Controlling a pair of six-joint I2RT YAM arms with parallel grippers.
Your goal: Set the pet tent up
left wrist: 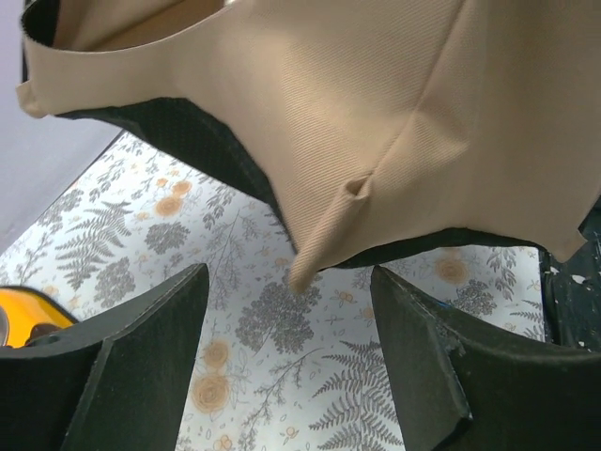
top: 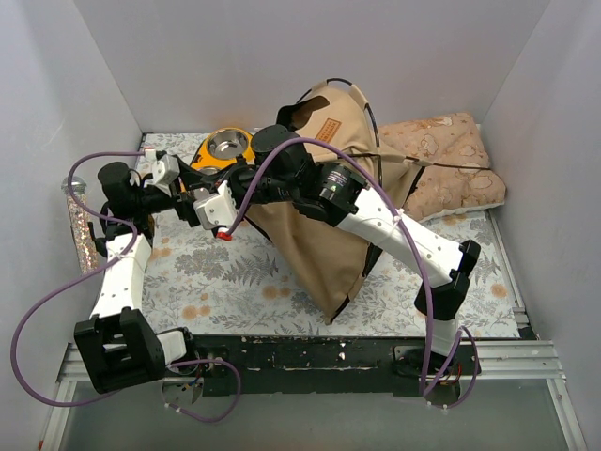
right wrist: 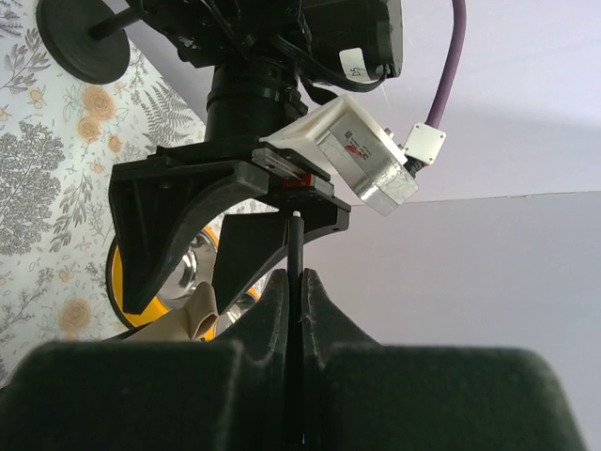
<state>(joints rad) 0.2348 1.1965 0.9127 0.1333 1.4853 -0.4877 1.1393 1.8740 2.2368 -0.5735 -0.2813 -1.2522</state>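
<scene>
The pet tent [top: 324, 202] lies half-raised as a tan fabric shell with black trim, in the middle of the floral mat. In the left wrist view its tan panel [left wrist: 376, 122] hangs above the mat. A pointed fabric corner [left wrist: 302, 268] dips toward the gap between the jaws. My left gripper [left wrist: 286, 329] is open, touching nothing, at the tent's left side [top: 230, 214]. My right gripper [right wrist: 296, 282] is shut on a thin black tent pole [right wrist: 296, 246]. The pole's white tip ends just below the left gripper's body. From above, the right gripper [top: 254, 180] sits among the black arm parts by the tent's left edge.
A yellow double steel bowl [top: 223, 148] stands at the back left, just behind both grippers, and shows again [right wrist: 122, 293] in the right wrist view. A pinkish-beige cushion [top: 446, 162] lies at the back right. White walls close in three sides. The floral mat [top: 216, 272] covers the floor.
</scene>
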